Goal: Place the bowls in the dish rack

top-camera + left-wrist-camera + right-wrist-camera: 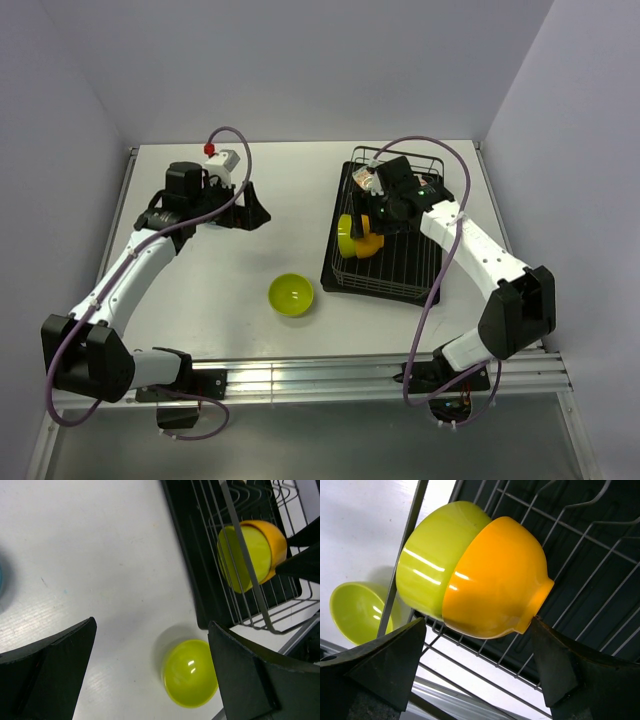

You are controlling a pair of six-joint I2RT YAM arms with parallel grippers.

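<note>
Orange bowl [495, 575] on edge in dish rack [400, 272], 9 o'clock side, leaning on green bowl [435, 560] for support. Right gripper [477, 625] spread astride, not pinching. Left gripper [151, 624] spread wide, idle; second green bowl [291, 295] loose at rack's 8 o'clock.

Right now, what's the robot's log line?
left claw: open, empty | right claw: open around orange bowl | dish rack: lime bowl nested inside orange bowl, on edge | table: second lime bowl
</note>
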